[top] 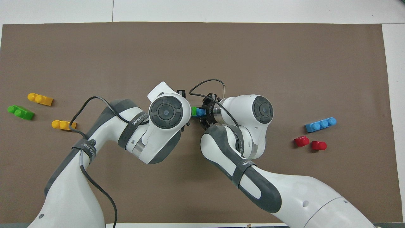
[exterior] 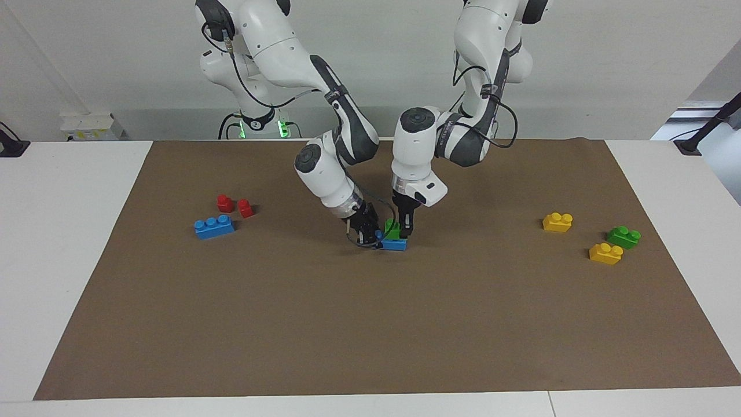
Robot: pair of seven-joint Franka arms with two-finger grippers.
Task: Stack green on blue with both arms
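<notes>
On the brown paper mat (exterior: 370, 324), at its middle, the right gripper (exterior: 366, 236) clamps one end of a glossy blue brick (exterior: 395, 245) lying flat; the left gripper (exterior: 404, 227) pinches a studded green brick (exterior: 392, 230) resting on it. Toward the right arm's end lie round-topped red blocks (exterior: 234, 205) beside another blue brick (exterior: 214, 226)

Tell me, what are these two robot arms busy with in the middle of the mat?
They are joining toy bricks. The right claw is shut on a light blue three-stud plastic brick lying on the brown mat. The left claw is shut on a small green two-stud plastic brick and has it on top of the blue one.
</notes>
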